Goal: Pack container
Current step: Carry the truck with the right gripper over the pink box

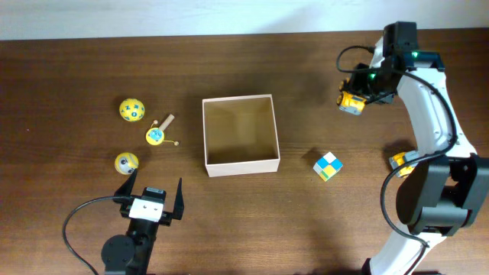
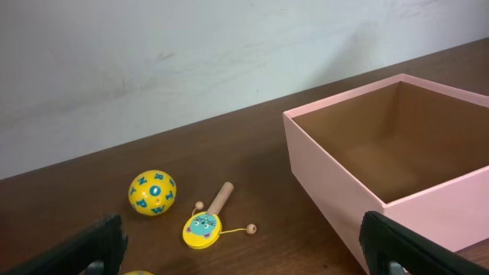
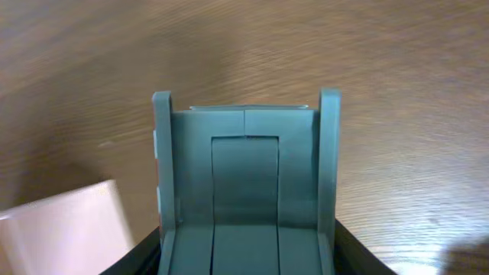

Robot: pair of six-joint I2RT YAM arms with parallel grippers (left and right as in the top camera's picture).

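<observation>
Holding a toy (image 3: pixel 244 183), right fingers (image 3: pixel 359 261) hover above table (image 1: pixel 76 61).

— How is the container (image 1: pixel 243 166) seen?
— As a square, shallow box, set upright and open-topped; pale walls, tan floor left bare.
— And where is it placed?
— Ahead of the jaws of the left gripper (image 1: pixel 155 185), off to their right; well to the left of those of the right gripper (image 1: pixel 351 101).

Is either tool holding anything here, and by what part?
The right tool seems clamped on a yellow toy with grey parts, gripping its two side faces near one end. The left tool is open and holds nothing.
</observation>
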